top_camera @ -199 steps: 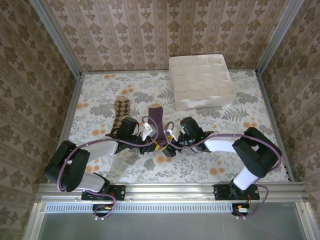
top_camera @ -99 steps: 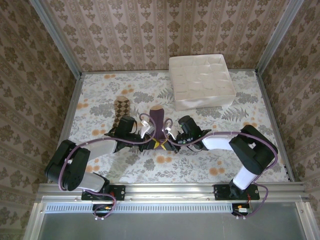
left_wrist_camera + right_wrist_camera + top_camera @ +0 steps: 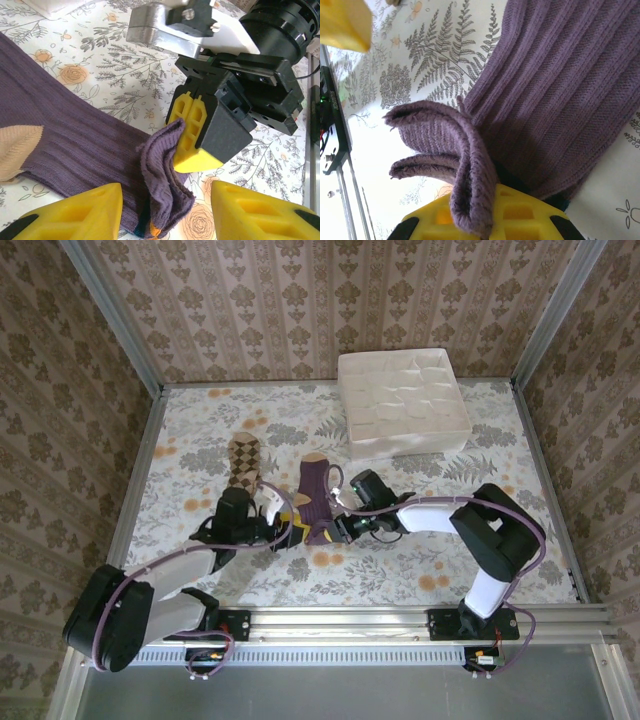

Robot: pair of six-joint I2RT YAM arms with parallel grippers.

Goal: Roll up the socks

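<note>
The dark purple sock (image 3: 315,490) lies lengthwise mid-table, tan toe pointing away, its near cuff end folded up into a thick bunch (image 3: 162,185). My right gripper (image 3: 336,526) is shut on that folded cuff; in the right wrist view the purple fabric (image 3: 470,200) wraps over its yellow fingers (image 3: 520,220). My left gripper (image 3: 165,220) stands open, one yellow finger on each side of the bunch, without pinching it. From above, the left gripper (image 3: 288,532) sits just left of the cuff. The brown argyle sock (image 3: 243,458) lies flat to the left of the purple one.
A white cardboard divider box (image 3: 410,445) stands at the back right. The floral tablecloth (image 3: 450,540) has free room to the right and at the front. Patterned walls close in the table on three sides. The two grippers are very close together.
My left gripper has opened, let go of the cuff and drawn back to the left. The right gripper has shut on the folded cuff. The fold has shifted slightly toward the bases.
</note>
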